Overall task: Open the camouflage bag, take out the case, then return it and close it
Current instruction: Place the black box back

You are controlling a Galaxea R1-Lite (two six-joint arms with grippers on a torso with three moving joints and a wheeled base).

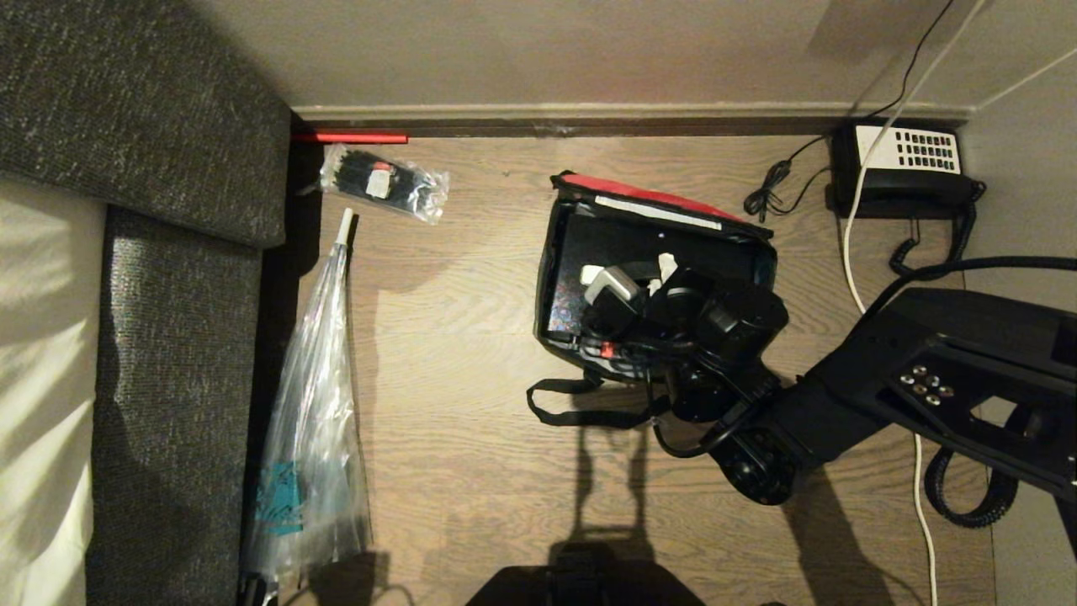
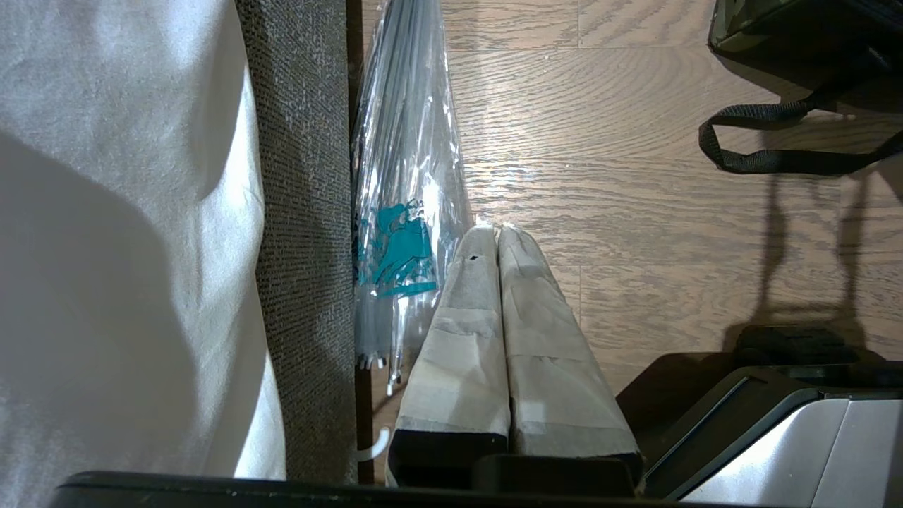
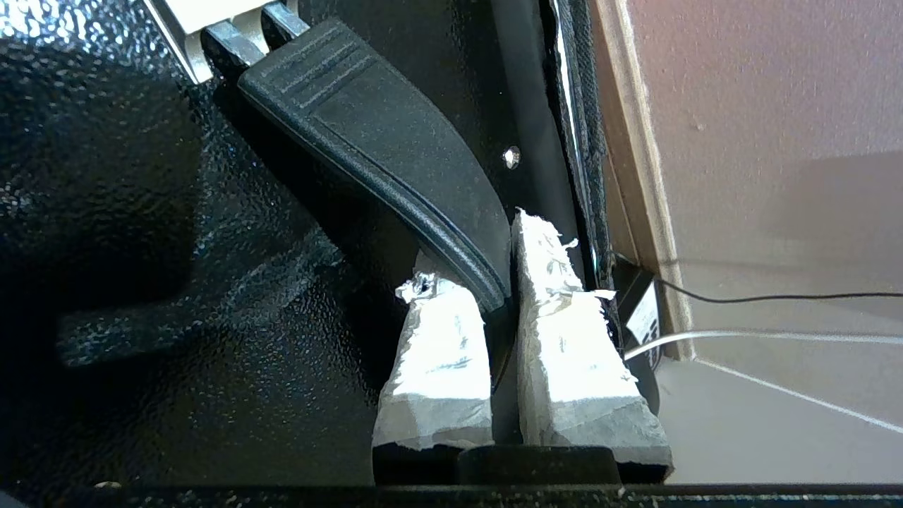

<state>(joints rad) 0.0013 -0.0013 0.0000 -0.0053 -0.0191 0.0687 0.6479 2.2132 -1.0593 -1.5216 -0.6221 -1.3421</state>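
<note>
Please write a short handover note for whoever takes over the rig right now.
Right gripper: inside the open camouflage bag on the floor, fingers shut on the black handle on top of the case.
Left gripper: parked, fingers together, empty, over the floor beside the clear plastic bag.
Done: bag is open, red-edged lid folded back toward the wall.
Left: unclear whether the case is coming out or going back in; finish that, then close the bag.

Looks like a hotel or bedroom corner: wood-look floor (image 1: 471, 471), grey upholstered bed frame (image 1: 168, 353) with white bedding (image 1: 42, 379), corded desk telephone (image 1: 904, 168) on floor by skirting board (image 1: 631, 112).
</note>
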